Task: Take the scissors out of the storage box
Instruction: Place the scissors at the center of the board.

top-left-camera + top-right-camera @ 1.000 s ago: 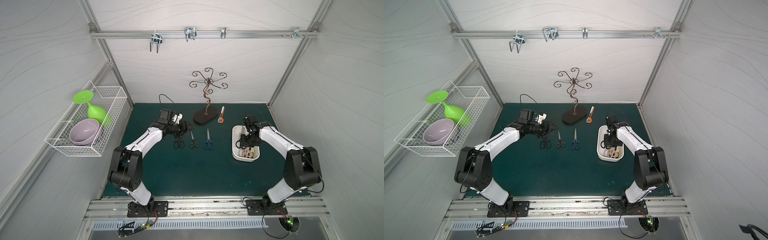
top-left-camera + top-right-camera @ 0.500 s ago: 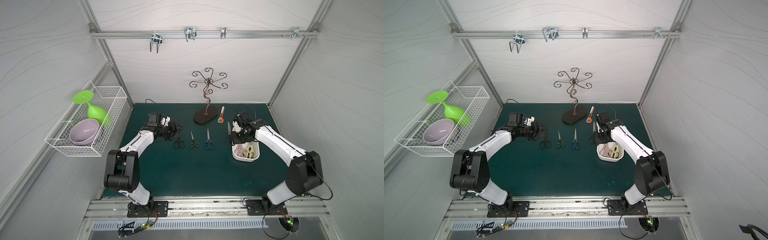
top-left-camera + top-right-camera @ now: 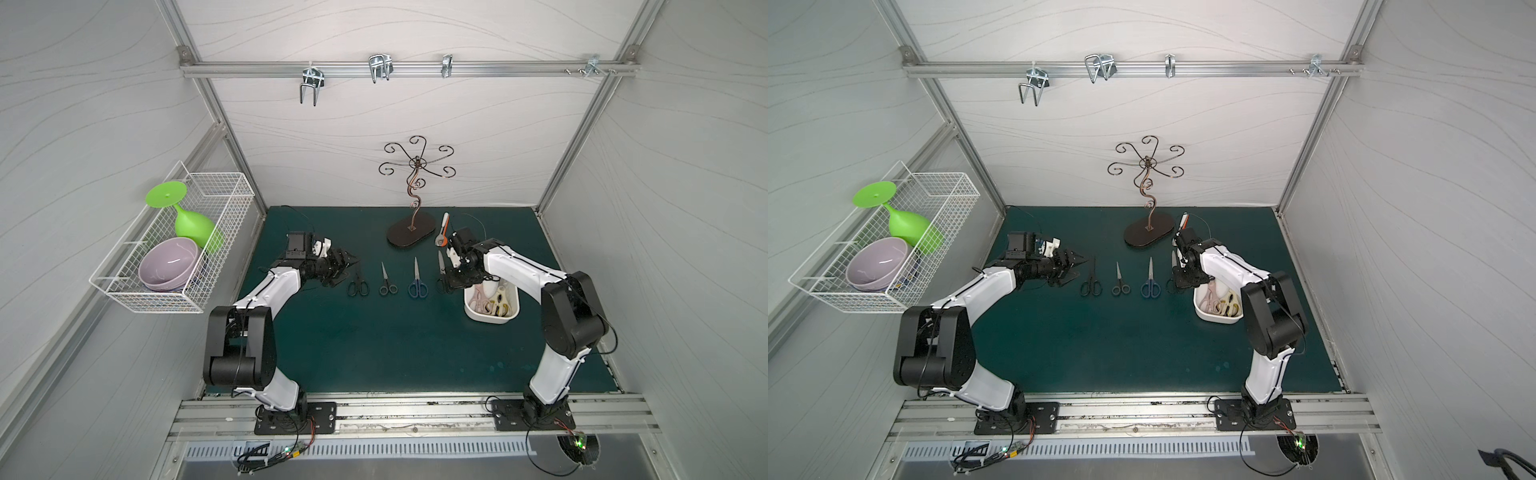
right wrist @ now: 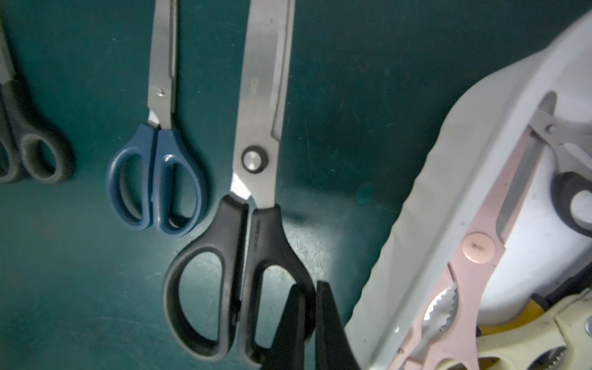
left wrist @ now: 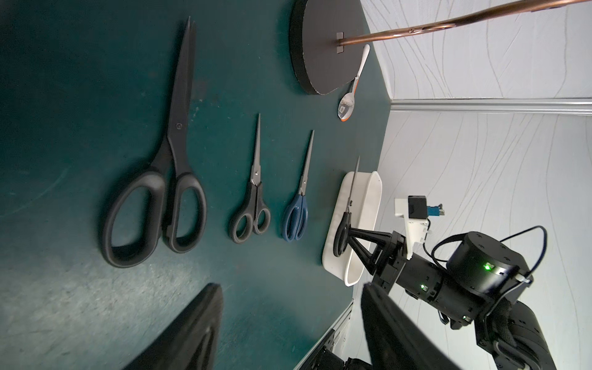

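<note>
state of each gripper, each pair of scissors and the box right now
left gripper: open, empty
right gripper: shut on handle loop of big steel-bladed black-handled scissors, blades closed
large all-black scissors: closed, flat on dark green mat
small black-handled scissors: closed, flat on mat
blue-handled scissors: closed, flat on mat
white plastic storage box: holds pink shears, cream shears, more

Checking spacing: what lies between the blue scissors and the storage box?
Black-handled scissors, pinched by the right gripper, shown in the right wrist view.
</note>
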You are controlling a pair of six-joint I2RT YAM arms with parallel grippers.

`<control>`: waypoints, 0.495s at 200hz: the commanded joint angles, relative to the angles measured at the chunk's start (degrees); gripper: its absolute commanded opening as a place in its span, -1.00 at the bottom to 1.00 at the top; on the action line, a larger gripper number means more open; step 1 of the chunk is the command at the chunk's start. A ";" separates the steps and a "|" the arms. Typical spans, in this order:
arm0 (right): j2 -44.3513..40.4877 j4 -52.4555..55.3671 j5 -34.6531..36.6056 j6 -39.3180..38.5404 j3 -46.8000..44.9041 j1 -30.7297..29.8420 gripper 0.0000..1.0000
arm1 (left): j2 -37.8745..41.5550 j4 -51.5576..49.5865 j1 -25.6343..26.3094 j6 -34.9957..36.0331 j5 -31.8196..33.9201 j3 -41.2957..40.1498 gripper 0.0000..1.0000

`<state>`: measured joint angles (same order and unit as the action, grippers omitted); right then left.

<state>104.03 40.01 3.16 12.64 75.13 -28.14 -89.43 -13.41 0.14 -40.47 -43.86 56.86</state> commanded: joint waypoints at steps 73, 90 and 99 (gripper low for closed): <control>6.53 -2.69 2.91 2.69 -0.43 -0.25 -0.94 | 0.97 1.80 -0.35 0.71 -1.58 0.07 0.45; 7.21 -2.50 3.45 2.00 -0.16 -0.16 -0.93 | 1.05 1.79 -0.37 0.57 -1.58 0.00 0.45; 7.65 -2.16 3.84 1.67 0.03 -0.20 -0.92 | 1.05 1.77 -0.38 0.57 -1.59 -0.08 0.45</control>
<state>109.93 37.23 4.75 14.98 74.94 -28.40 -89.43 -13.39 0.14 -40.49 -44.60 56.82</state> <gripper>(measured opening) 0.071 0.725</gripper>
